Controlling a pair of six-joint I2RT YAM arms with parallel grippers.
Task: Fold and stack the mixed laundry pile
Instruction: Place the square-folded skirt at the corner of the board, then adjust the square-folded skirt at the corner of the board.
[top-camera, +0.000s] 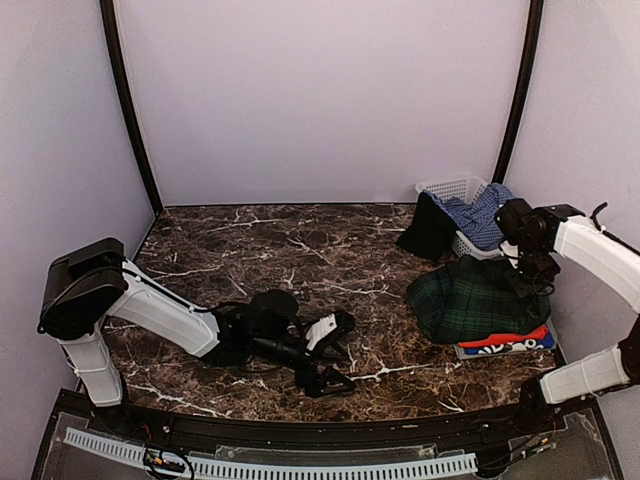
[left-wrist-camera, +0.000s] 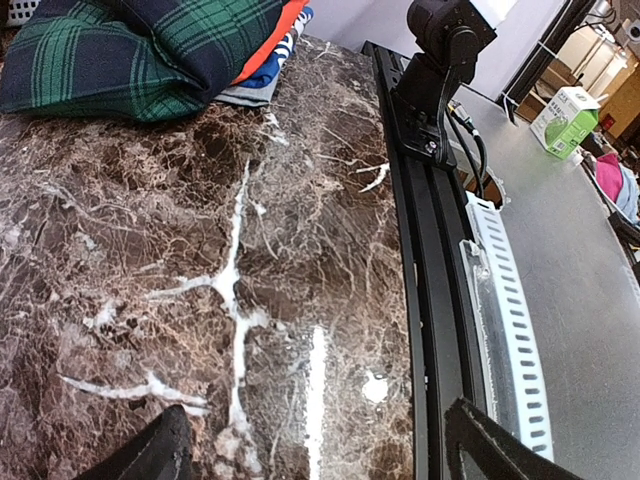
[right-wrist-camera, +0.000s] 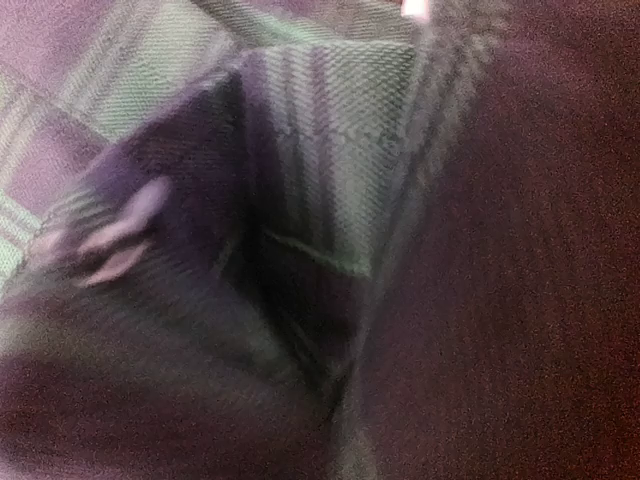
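The dark green tartan skirt (top-camera: 470, 297) lies folded on top of the red-orange T-shirt (top-camera: 508, 337) and the royal blue T-shirt (top-camera: 530, 345) at the right of the table. My right gripper (top-camera: 530, 282) is down on the skirt's right edge. Its wrist view is filled with blurred tartan cloth (right-wrist-camera: 300, 120), which runs in between the closed-in jaws. My left gripper (top-camera: 348, 352) lies low on the marble, open and empty (left-wrist-camera: 320, 460), away from the stack. The skirt (left-wrist-camera: 120, 50) and the red-orange T-shirt (left-wrist-camera: 275, 40) also show in the left wrist view.
A white slotted basket (top-camera: 452, 188) at the back right holds a light blue patterned shirt (top-camera: 482, 220), with a black garment (top-camera: 430, 228) hanging over its side. The table's black front rail (left-wrist-camera: 425, 300) and the right arm's base (left-wrist-camera: 440, 60) lie right of my left gripper.
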